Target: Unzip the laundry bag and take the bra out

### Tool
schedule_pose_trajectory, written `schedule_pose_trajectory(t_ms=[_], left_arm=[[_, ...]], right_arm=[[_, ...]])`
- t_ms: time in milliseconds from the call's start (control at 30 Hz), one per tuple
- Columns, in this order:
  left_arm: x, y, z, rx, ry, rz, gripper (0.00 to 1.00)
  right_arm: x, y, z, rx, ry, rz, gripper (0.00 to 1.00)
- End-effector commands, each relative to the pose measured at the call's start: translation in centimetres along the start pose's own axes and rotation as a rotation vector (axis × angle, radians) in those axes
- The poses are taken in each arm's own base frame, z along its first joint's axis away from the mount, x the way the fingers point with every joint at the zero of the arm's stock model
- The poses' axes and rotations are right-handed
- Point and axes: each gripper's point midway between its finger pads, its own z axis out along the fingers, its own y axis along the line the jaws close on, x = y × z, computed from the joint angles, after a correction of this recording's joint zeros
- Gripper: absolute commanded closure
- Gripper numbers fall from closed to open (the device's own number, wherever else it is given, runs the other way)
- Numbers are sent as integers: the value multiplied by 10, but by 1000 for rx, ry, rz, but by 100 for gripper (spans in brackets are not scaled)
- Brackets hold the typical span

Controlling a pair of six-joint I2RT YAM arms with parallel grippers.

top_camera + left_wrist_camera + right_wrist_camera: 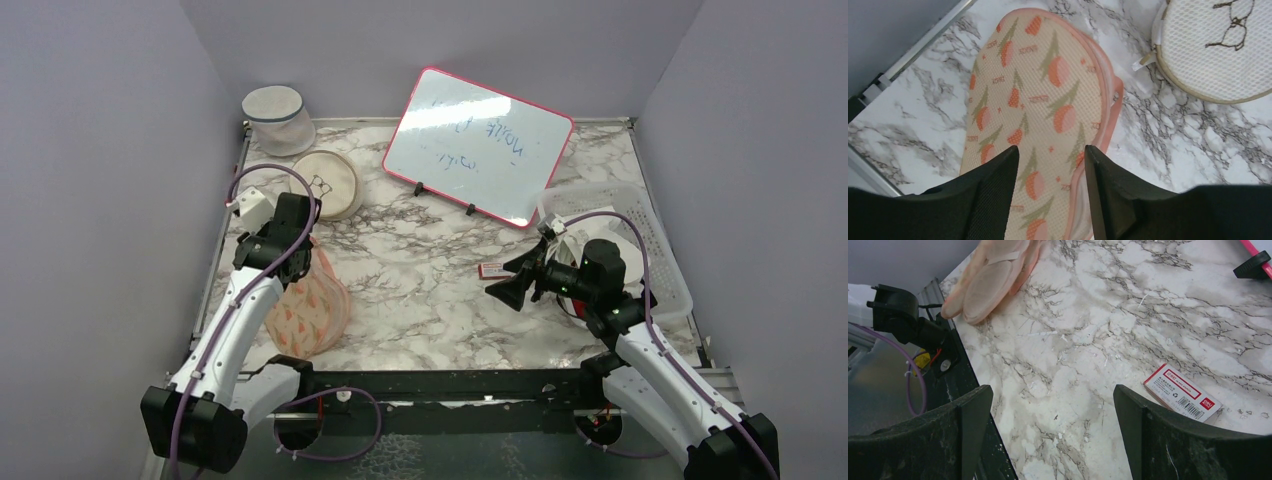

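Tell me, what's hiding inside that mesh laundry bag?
Through the laundry bag mesh you can't make out the bra: the bag itself is peach-orange fabric with a red and green print. The bra's cups, straps and underside are covered, so I can't make them out.

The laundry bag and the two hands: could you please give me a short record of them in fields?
laundry bag: flat on the table, left side; bra not showing through the mesh
bag unzipped: cannot tell
left hand: open, over the bag, gripping nothing
right hand: open, over the table, empty
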Motion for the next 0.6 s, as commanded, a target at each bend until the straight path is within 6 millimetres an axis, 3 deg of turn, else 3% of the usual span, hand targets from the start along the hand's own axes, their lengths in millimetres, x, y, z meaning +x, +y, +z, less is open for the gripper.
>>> schedule_pose_trajectory(t_ms=[0,200,367,567], left_arm=[[-2,-22,-1,120,3,6,52],[-13,-38,-19,279,-30,41,25],[-18,-53,-45,479,-58,130,2],[-16,-91,-98,848,-65,310,1]], right_arm=[[-4,0,2,-4,-17,-19,11],[-3,-1,2,0,-15,-16,11],[-4,-1,2,6,-14,-16,10],[-7,-2,-2,36,-16,3,8]])
